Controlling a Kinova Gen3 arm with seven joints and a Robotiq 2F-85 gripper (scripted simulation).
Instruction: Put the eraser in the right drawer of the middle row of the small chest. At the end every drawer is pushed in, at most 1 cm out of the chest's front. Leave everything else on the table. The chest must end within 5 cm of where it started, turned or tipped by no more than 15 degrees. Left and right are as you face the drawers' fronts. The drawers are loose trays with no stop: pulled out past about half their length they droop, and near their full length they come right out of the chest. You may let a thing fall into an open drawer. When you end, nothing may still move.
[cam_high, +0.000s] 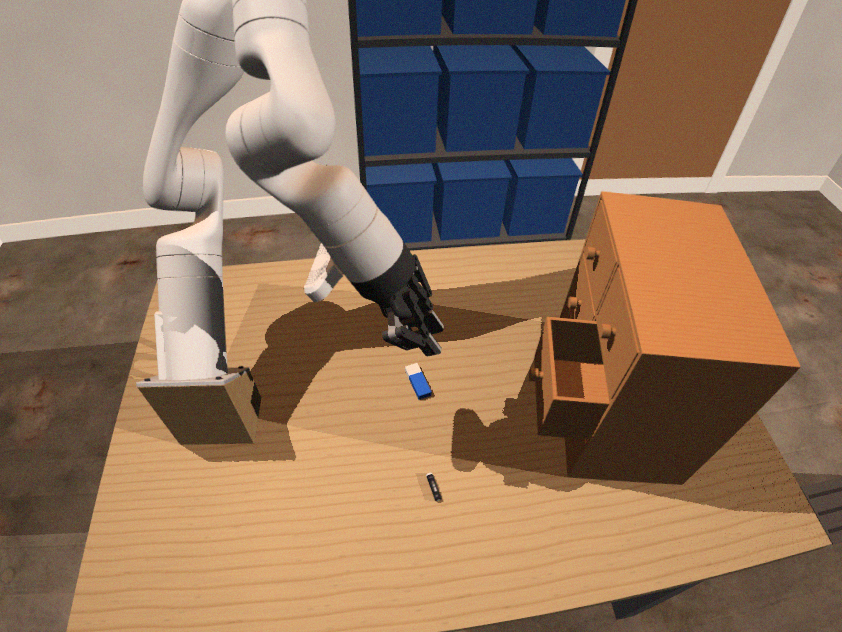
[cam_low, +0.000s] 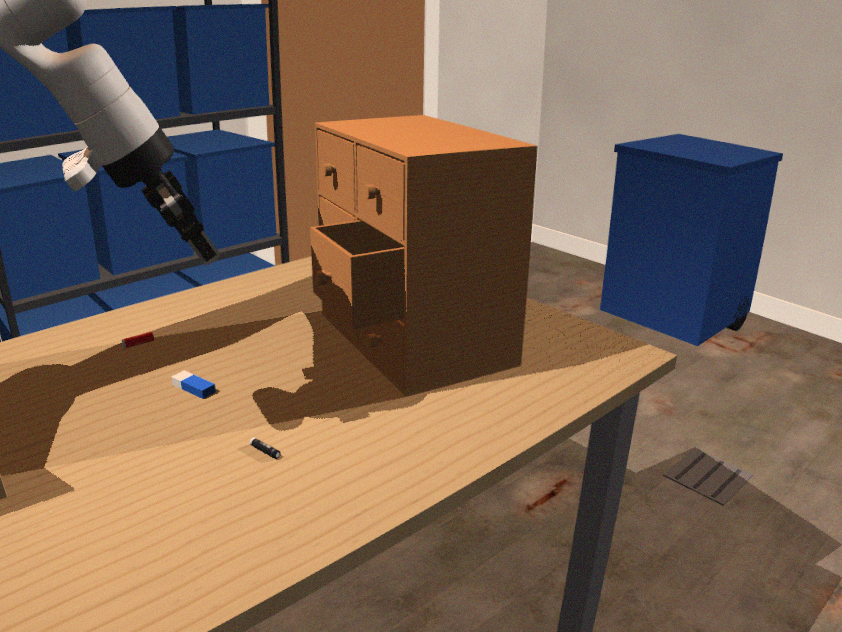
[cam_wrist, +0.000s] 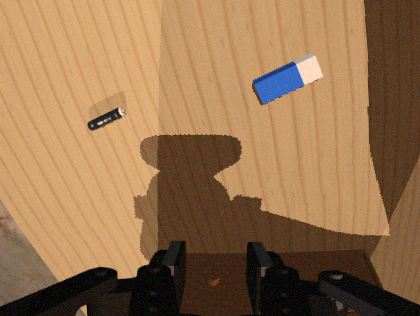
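The blue-and-white eraser (cam_high: 418, 382) (cam_low: 194, 385) (cam_wrist: 285, 82) lies flat on the table in front of the chest (cam_high: 693, 285) (cam_low: 469, 258) (cam_wrist: 222, 299). The right drawer of the middle row (cam_high: 578, 412) (cam_low: 333, 263) is pulled partly out and looks level; the part of its inside that shows is empty. The other drawer fronts in view look pushed in. My gripper (cam_high: 435, 338) (cam_low: 207, 252) (cam_wrist: 216, 260) is partly open, with nothing between its fingers. It hangs above the table, higher than the eraser and between it and the shelf side, pointing down at a slant towards the chest.
A black battery-like cylinder (cam_high: 433, 487) (cam_low: 265, 448) (cam_wrist: 106, 119) lies nearer the table's front edge. A red cylinder (cam_low: 138, 339) lies beyond the eraser; the top view does not show it. A shelf (cam_high: 469, 156) with blue boxes stands behind the table. The drawer juts towards the eraser's side.
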